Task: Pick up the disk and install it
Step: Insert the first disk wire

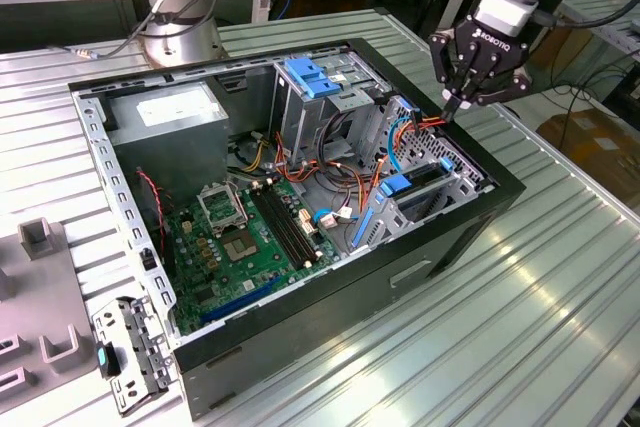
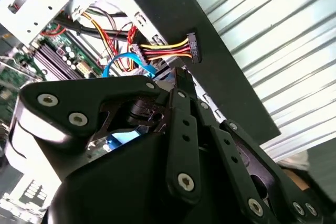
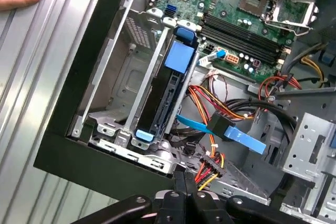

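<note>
the ribbed metal desk (image 1: 560, 287) carries an open black computer case (image 1: 330, 332); the claw (image 1: 452, 107) hangs over one corner of it, fingertips pressed together on nothing. inside, well away from the claw, lie a green motherboard (image 1: 240, 237) and a grey box (image 1: 165, 112) whose white sticker is unreadable. just below the claw a drive cage (image 3: 118, 77) holds the disk (image 3: 164, 98), on edge in its blue frame. a black cable plug (image 3: 210, 170) sits beside the fingertips.

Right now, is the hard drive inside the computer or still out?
Inside. The hard drive stands on edge in a metal bay at the corner of the open computer case, blue frame showing at both ends.
</note>
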Robot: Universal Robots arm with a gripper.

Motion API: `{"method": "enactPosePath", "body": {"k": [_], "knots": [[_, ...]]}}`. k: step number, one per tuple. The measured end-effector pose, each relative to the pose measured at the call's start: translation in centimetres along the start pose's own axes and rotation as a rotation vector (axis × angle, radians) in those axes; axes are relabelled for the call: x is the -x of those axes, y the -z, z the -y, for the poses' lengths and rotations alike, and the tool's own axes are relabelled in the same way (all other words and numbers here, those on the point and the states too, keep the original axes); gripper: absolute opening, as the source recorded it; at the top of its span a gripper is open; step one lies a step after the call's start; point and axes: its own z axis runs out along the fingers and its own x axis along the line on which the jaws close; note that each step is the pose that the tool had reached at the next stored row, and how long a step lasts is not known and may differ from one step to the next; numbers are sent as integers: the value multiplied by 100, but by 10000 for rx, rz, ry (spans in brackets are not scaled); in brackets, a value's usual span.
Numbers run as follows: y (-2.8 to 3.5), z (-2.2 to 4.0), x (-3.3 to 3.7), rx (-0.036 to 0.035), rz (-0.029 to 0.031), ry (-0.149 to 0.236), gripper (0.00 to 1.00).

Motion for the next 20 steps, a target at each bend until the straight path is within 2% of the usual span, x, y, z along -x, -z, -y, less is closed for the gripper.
{"method": "enactPosePath", "body": {"k": [7, 9, 13, 15, 17, 18, 20], "knots": [[-2, 7, -2, 22, -36, 1367, 11], [-6, 18, -6, 23, -36, 1555, 11], [-9, 150, 1, 24, -39, 1630, 11], [-9, 169, 11, 27, -42, 1757, 11], [-11, 171, 11, 31, -49, 2079, 11], [-14, 172, 11, 36, -57, 2419, 13], [-20, 173, 11, 47, -74, 3080, 25]]}}
